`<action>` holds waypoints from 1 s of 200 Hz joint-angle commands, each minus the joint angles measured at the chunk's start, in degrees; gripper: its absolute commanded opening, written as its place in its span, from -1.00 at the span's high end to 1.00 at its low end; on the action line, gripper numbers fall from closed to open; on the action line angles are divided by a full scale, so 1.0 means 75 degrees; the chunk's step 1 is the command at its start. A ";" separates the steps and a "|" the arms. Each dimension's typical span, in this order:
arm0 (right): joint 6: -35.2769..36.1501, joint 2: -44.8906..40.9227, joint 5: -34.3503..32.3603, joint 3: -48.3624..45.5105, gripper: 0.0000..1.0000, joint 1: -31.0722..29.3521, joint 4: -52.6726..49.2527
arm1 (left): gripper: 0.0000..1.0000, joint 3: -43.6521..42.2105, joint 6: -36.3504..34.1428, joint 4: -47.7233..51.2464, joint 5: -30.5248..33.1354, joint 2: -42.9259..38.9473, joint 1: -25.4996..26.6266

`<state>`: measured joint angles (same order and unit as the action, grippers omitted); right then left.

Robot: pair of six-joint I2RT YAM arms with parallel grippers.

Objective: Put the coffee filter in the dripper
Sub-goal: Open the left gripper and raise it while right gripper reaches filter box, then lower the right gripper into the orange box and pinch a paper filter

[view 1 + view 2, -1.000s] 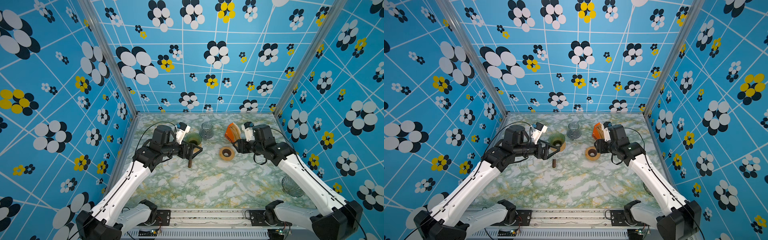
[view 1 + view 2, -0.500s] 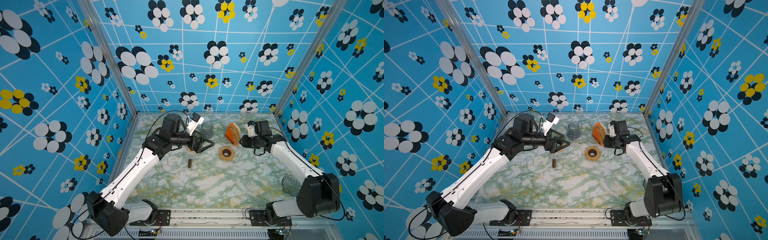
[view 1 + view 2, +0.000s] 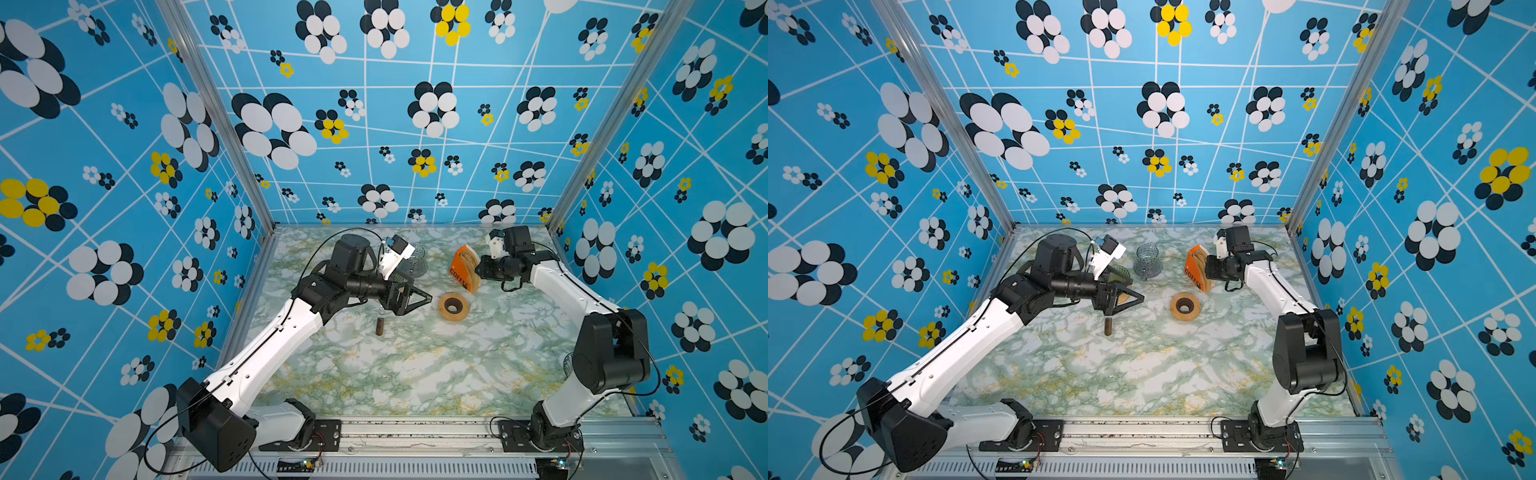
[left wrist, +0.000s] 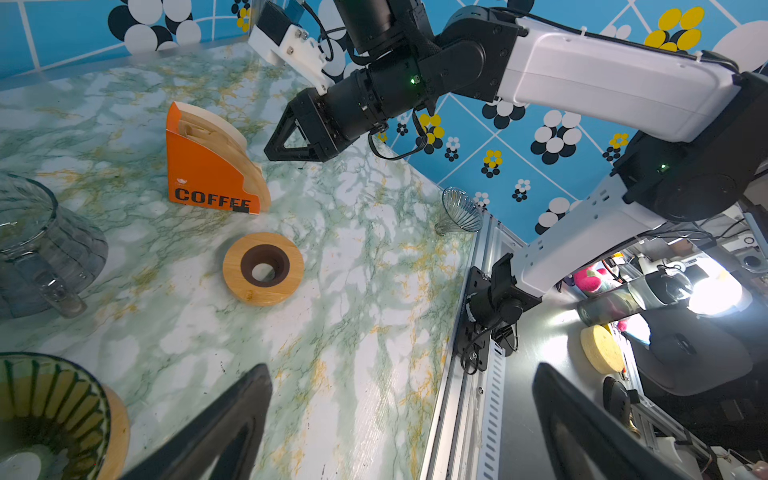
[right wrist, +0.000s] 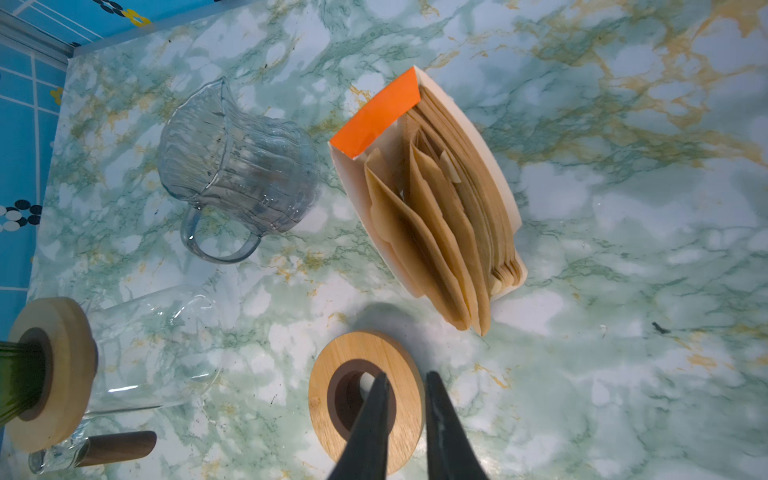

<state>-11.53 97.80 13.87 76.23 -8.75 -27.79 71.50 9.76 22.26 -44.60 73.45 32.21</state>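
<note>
**Q:** Why were the filters (image 5: 440,216) left fanned upright in the orange box (image 5: 374,120)?

**A:** Probably so one could be pinched out. The right gripper (image 5: 407,376) was seen just beside the box, nearly closed, nothing held. The left gripper (image 4: 401,368) was spread wide and empty, and the green dripper (image 4: 54,407) was parked well apart from the box.
</note>
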 commanded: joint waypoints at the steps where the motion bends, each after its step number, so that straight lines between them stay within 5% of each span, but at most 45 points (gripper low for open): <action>1: 0.0067 0.0386 0.0214 0.0432 0.66 0.0028 -0.0199 | -0.98 0.0023 -0.0197 0.0124 -0.0043 -0.0013 0.0030; 200: -0.0231 0.1794 0.0963 0.1957 0.62 -0.0016 -0.0404 | -0.98 0.0054 -0.0376 0.0381 0.0124 0.0034 0.0100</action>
<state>-12.67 109.97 20.08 88.29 -8.75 -28.64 71.50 8.08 24.14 -44.03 73.73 32.40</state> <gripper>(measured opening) 0.190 0.990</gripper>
